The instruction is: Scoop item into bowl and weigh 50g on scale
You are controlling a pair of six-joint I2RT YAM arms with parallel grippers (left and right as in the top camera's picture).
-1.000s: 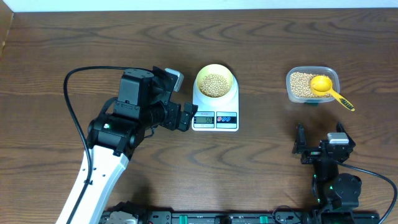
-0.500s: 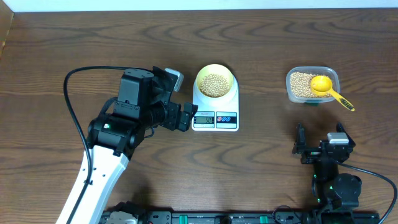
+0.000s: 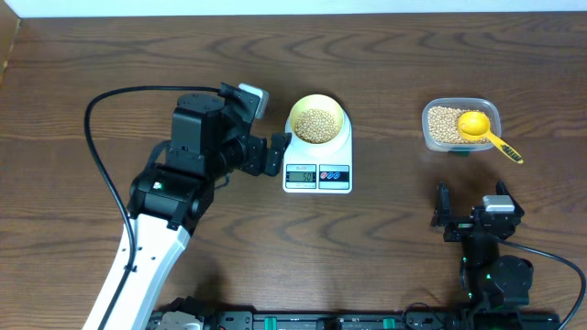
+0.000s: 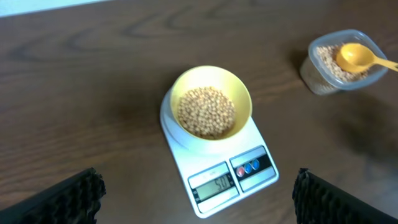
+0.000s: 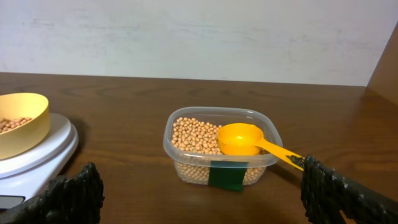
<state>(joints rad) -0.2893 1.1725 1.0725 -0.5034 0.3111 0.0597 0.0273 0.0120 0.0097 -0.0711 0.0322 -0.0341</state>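
Left gripper (image 3: 271,137) gapes wide at centre-left; its arm reaches up from lower left. Right gripper (image 3: 472,200) gapes too, lower right.

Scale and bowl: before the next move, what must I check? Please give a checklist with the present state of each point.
1. The bowl sits on the scale: ok.
2. The beans are in the bowl: ok.
3. The display shows the target weight: cannot tell, the digits are blurred.
4. The scoop lies in the tub, with its handle over the rim: ok.
5. The left end effector is open and empty, beside the scale: ok.
6. The right end effector is open and empty, apart from the tub: ok.
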